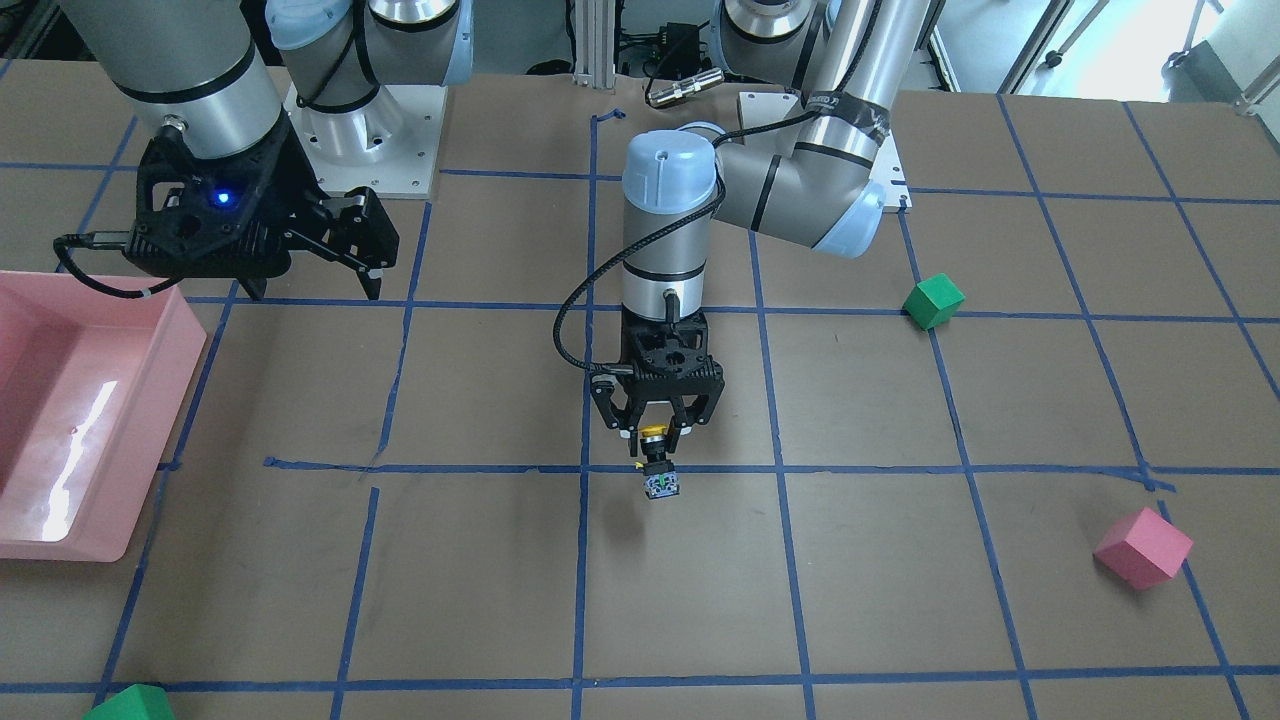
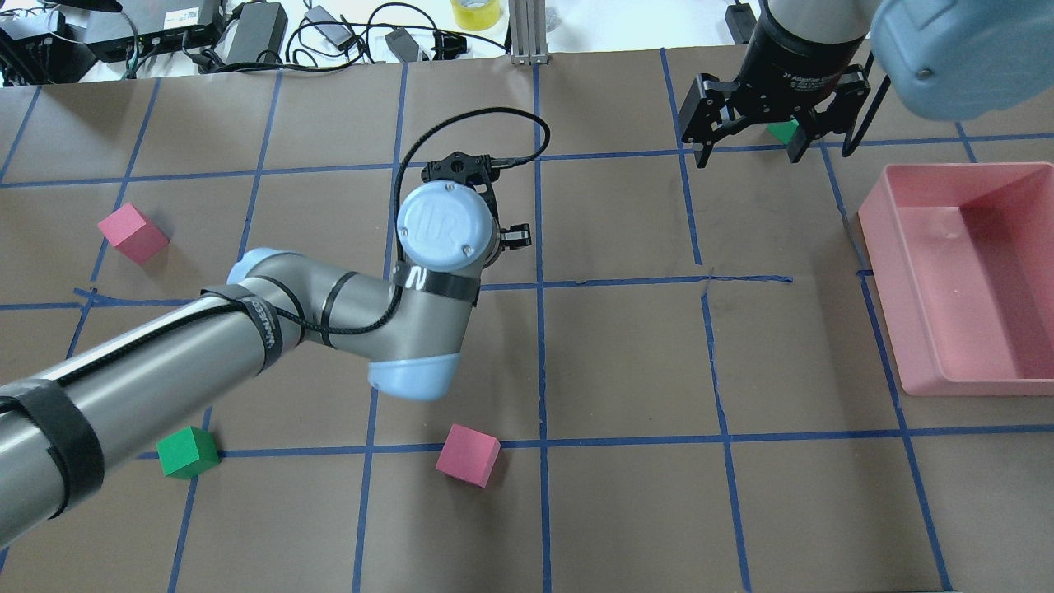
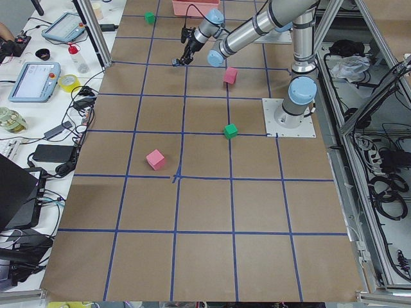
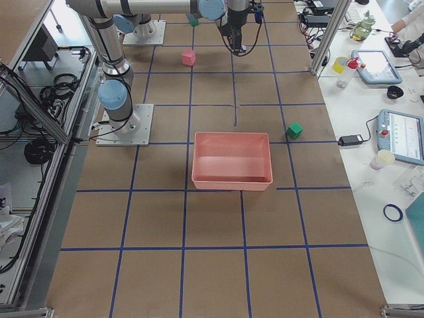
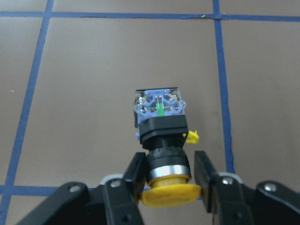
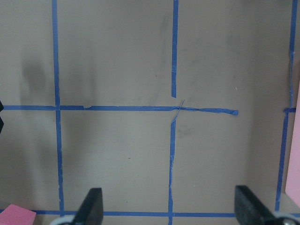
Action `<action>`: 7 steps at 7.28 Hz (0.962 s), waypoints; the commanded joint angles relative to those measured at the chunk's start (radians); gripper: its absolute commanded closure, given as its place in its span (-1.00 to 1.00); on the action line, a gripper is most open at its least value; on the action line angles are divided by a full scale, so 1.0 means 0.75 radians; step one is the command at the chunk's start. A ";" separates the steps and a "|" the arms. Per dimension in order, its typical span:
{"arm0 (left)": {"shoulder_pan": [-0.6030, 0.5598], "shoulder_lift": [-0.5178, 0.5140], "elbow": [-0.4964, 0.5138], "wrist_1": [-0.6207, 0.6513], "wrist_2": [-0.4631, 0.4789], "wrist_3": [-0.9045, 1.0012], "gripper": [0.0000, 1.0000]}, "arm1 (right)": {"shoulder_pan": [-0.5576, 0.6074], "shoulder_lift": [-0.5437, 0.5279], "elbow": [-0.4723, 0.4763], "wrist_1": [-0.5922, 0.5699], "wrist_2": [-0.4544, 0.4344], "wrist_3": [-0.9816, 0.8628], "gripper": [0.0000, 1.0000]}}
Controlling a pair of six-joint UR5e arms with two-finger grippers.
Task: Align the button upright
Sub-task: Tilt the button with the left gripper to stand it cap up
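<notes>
The button (image 1: pixel 659 466) has a yellow cap, a black body and a pale base block. My left gripper (image 1: pixel 655 437) points down at a slant near the table's middle and is shut on the button's neck just under the cap. The base block points down at the table. The left wrist view shows the fingers (image 5: pixel 136 171) clamped either side of the button (image 5: pixel 161 123). In the overhead view the wrist hides the button. My right gripper (image 2: pixel 746 154) is open and empty, far off near the pink tray; its fingers (image 6: pixel 91 206) stand wide apart.
A pink tray (image 2: pixel 885 288) sits on my right side. A green cube (image 1: pixel 933 300) and a pink cube (image 1: pixel 1142 547) lie on my left side. Another pink cube (image 2: pixel 468 455) lies near my base. A green cube (image 2: pixel 782 132) sits behind the right gripper.
</notes>
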 commanded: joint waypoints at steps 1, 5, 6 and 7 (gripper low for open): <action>0.039 0.019 0.258 -0.692 -0.236 -0.211 1.00 | 0.000 -0.002 0.000 0.001 0.000 0.000 -1.00; 0.196 -0.200 0.318 -0.797 -0.779 -0.412 1.00 | -0.002 0.000 0.000 -0.001 0.000 0.000 -1.00; 0.200 -0.247 0.367 -0.797 -0.857 -0.457 1.00 | -0.002 -0.002 0.000 -0.001 0.000 0.000 -1.00; 0.202 -0.284 0.410 -0.797 -0.872 -0.547 1.00 | -0.002 0.000 0.000 -0.001 0.000 0.000 -1.00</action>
